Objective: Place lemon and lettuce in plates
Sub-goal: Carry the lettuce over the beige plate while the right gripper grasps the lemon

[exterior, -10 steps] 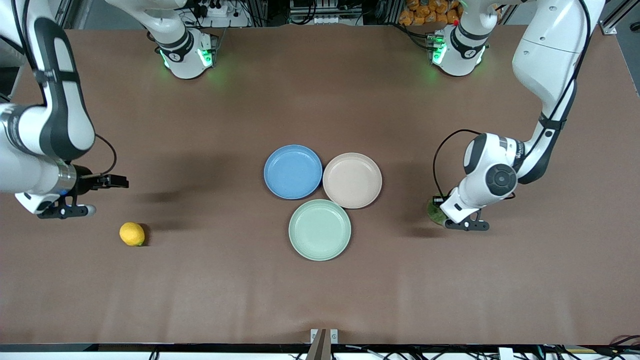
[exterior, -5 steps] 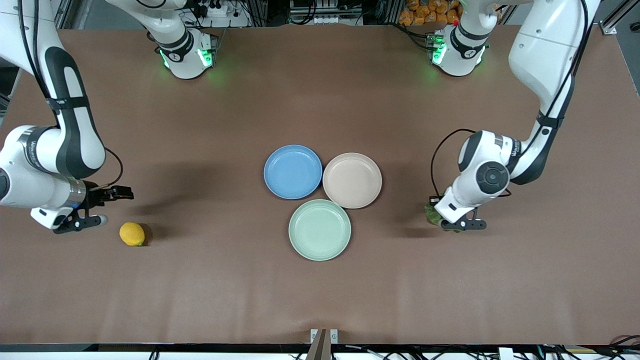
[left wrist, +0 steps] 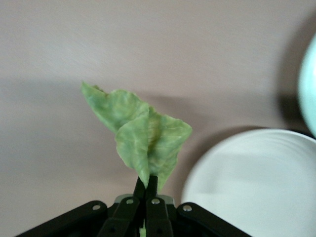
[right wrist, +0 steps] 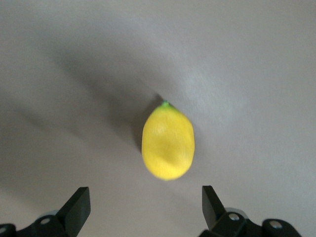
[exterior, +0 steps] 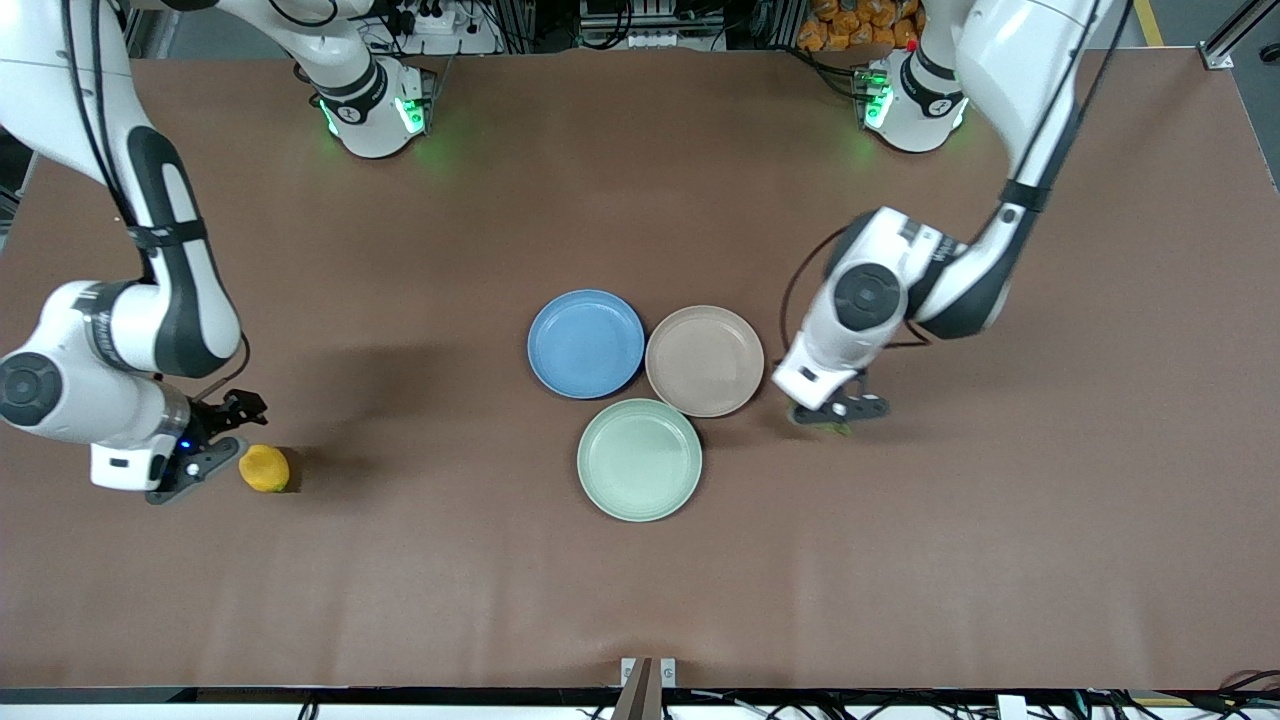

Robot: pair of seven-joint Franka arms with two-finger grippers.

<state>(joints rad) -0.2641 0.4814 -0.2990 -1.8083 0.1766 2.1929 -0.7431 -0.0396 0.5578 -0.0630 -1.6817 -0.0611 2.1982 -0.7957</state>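
Observation:
The yellow lemon [exterior: 264, 468] lies on the table toward the right arm's end. My right gripper [exterior: 228, 437] is open right beside it, a little apart; in the right wrist view the lemon [right wrist: 168, 146] lies just ahead of the gripper [right wrist: 145, 207]. My left gripper [exterior: 835, 410] is shut on the lettuce [exterior: 830, 427] and holds it over the table just beside the beige-pink plate [exterior: 704, 360]. In the left wrist view the lettuce [left wrist: 143, 136] hangs from the gripper [left wrist: 146, 185] next to that plate's rim [left wrist: 252, 187]. The blue plate [exterior: 586, 343] is empty.
A pale mint-green plate [exterior: 639, 459] touches both plates, nearer to the front camera; its edge shows in the left wrist view [left wrist: 308, 89]. The brown table [exterior: 640, 600] is bare elsewhere.
My left gripper lifted the lettuce and carried it toward the beige-pink plate. My right gripper came down and closer to the lemon. The lemon has not moved.

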